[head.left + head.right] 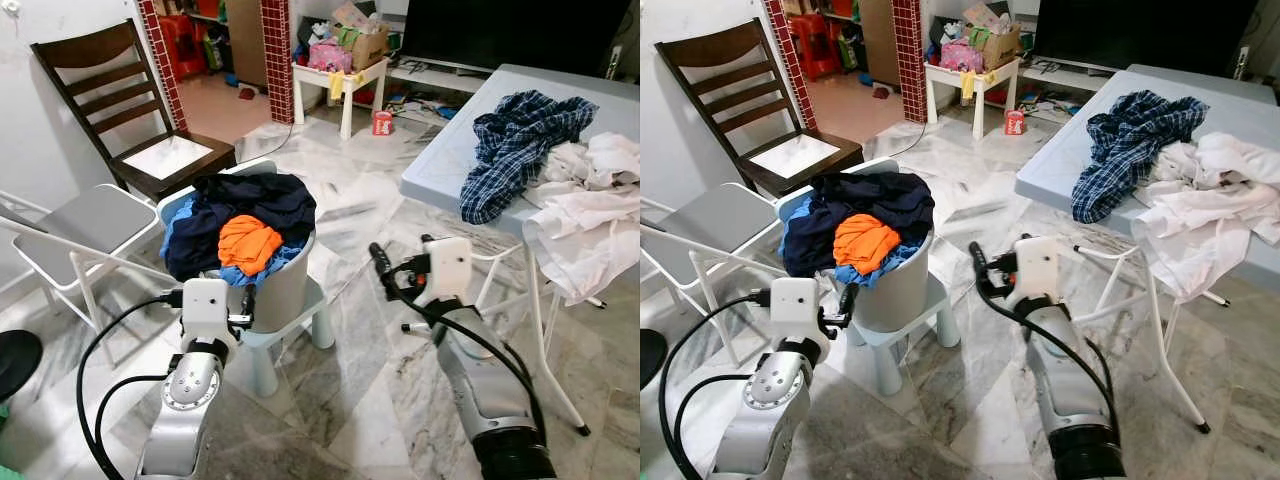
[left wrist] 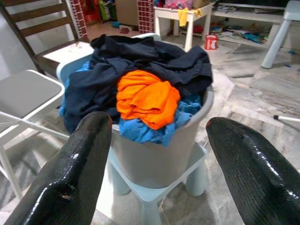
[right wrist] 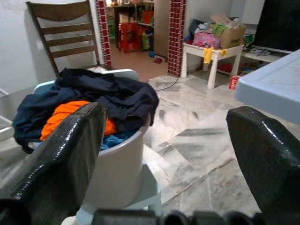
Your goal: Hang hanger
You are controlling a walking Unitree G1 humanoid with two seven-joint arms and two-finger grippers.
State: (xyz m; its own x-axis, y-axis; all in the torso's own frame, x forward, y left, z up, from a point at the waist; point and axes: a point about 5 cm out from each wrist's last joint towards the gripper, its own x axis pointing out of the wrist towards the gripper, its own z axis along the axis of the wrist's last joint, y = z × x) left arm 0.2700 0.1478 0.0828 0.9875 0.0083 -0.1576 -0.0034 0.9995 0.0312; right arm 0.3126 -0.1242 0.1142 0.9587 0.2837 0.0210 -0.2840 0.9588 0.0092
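No hanger visible yet. Left gripper point(image 2: 154, 164) fingers apart, near laundry bucket point(image 1: 285, 285); right gripper point(image 3: 168, 154) also apart, empty, just right of it. Hanger's prob light, stiff; grab by the neck.

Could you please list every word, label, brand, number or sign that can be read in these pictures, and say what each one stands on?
No text can be read as it stands.
Red can on the floor by the small white table: it bears white markings, too small and blurred to read.
Cardboard box and pink package on that table: any print is too blurred to read.
Laundry bucket, blue stool and both wrist housings: no lettering visible.
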